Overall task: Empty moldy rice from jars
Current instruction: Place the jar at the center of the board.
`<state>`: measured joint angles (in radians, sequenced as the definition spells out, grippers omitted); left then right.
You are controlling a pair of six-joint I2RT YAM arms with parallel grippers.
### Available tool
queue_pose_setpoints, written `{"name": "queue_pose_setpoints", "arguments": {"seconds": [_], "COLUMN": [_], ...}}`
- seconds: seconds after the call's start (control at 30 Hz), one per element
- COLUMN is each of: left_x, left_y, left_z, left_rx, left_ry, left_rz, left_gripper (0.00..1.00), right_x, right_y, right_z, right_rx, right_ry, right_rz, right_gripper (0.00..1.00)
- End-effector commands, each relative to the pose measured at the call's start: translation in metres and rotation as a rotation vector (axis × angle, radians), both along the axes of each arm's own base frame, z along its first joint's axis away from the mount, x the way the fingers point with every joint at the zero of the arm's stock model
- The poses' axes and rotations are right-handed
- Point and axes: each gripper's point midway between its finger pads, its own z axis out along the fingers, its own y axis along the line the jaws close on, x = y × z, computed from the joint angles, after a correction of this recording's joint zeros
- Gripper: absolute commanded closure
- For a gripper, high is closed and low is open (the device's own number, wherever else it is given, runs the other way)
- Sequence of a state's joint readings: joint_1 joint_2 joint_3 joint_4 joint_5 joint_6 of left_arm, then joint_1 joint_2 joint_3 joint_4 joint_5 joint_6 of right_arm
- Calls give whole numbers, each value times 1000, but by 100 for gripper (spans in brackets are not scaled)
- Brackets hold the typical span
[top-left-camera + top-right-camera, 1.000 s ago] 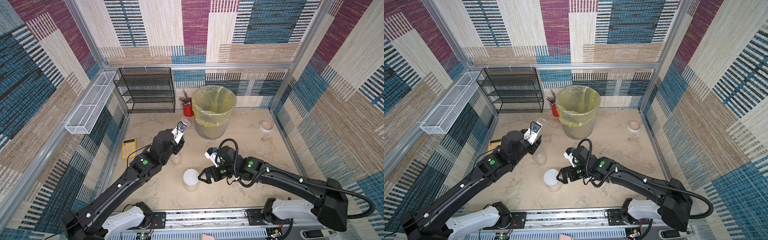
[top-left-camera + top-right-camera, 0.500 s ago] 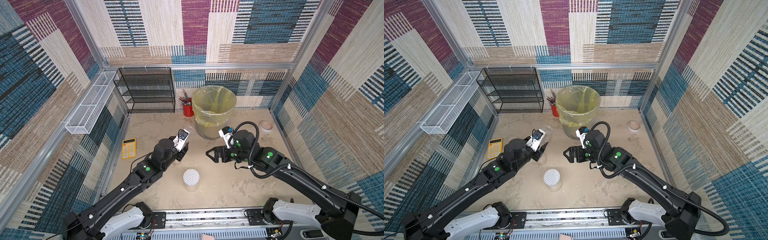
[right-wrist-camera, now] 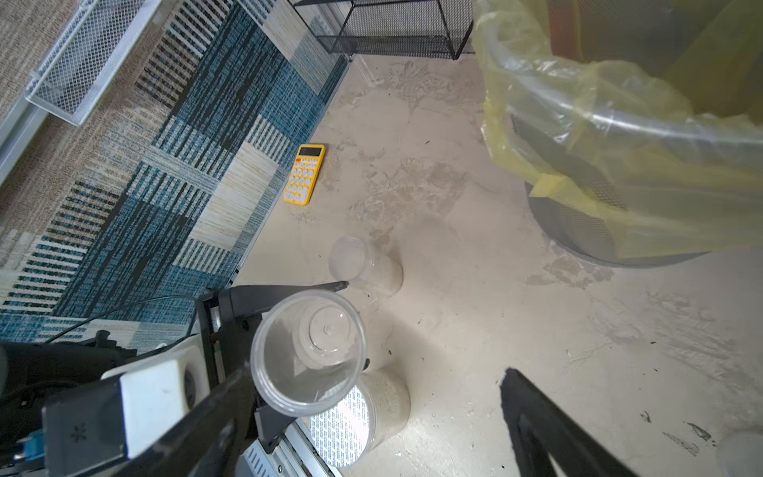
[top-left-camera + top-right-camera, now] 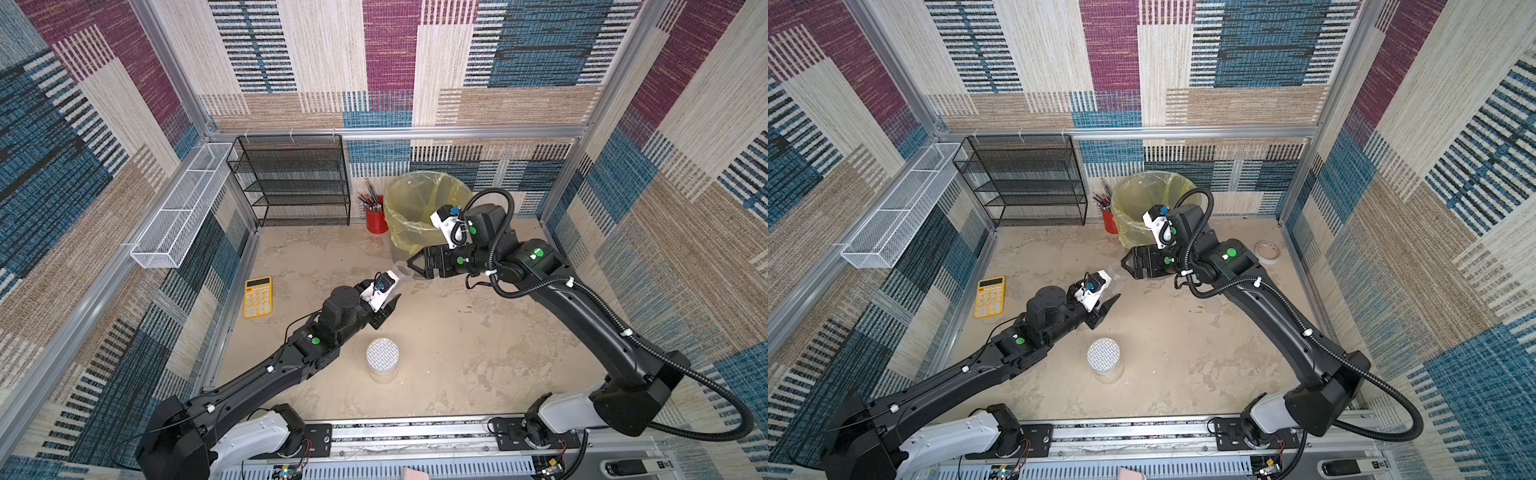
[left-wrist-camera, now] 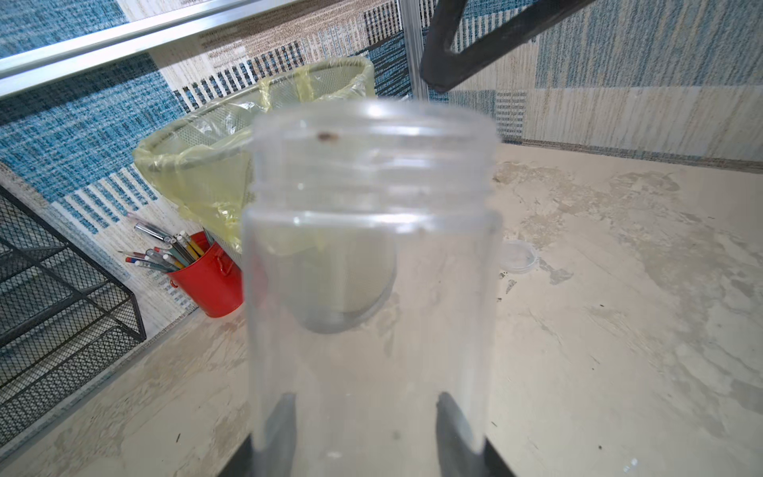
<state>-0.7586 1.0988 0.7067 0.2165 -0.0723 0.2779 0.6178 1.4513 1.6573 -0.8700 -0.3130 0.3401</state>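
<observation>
**Open jar** (image 5: 371, 289): clear plastic cylinder with a threaded neck and no lid. The walls are see-through. No rice shows inside, only a small brown speck near the rim. It is held off the tabletop (image 4: 436, 353) and tilted, with the mouth aimed up toward the bin (image 4: 419, 199). It sits mid-tabletop, between the two grippers.

**Left gripper** (image 4: 392, 286): pinches the open jar low on its body, one finger on each side. The arm stretches forward from the near rail with the wrist angled upward.

**Right gripper** (image 4: 413, 266): jaws spread wide, just beside the jar's mouth; whether they touch it cannot be told. The arm reaches in from the near right corner, and its wrist is in front of the bin.

**Grid-lid jar** (image 4: 382, 359): upright on the tabletop, near the front rail. It has a white patterned round lid, and pale moldy rice (image 3: 388, 396) shows through the wall.

**Lidded jar** (image 3: 365, 264): upright on the tabletop with a clear lid and a pale filling. It is picked out only in the right wrist view.

**Loose lid** (image 5: 516, 257): clear, lying flat on the tabletop, apart from the jars.

**Surroundings:**
- The bin is lined with a yellow bag.
- A red cup (image 4: 376, 220) of pencils stands just beside the bin.
- A black mesh shelf (image 4: 291, 183) is at the back wall.
- A white wire basket (image 4: 183, 208) hangs on the left wall.
- A yellow calculator (image 4: 258, 297) lies near the left edge.
- A tape roll (image 4: 1268, 251) lies near the right wall.
</observation>
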Motion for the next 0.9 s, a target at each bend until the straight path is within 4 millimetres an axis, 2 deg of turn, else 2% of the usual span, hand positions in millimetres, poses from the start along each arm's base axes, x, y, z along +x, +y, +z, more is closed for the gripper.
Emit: {"name": "queue_pose_setpoints", "arguments": {"seconds": [0.0,0.23,0.43,0.53,0.63,0.73,0.87], "left_x": [0,-5,-7,-8,-7,-4,-1], "left_y": [-12,-20,-26,-30,-34,-36,-37], "left_z": [22,30,34,36,36,31,31], "left_rx": [-58,-87,-82,-81,-81,-66,-74], "left_ry": [-99,-123,-143,-149,-158,-157,-174], "left_rz": [-48,-79,-88,-100,-104,-96,-85], "left_gripper": [100,100,100,100,100,100,100], "right_x": [-3,1,0,-2,-3,-5,-8], "right_y": [-1,-1,7,7,8,8,11], "right_z": [-6,-11,-21,-28,-37,-44,-53], "right_rx": [-29,-65,-75,-85,-96,-96,-95], "right_ry": [45,70,122,137,151,160,183], "right_rz": [22,33,78,93,106,112,133], "right_gripper": [8,14,24,32,44,48,62]}}
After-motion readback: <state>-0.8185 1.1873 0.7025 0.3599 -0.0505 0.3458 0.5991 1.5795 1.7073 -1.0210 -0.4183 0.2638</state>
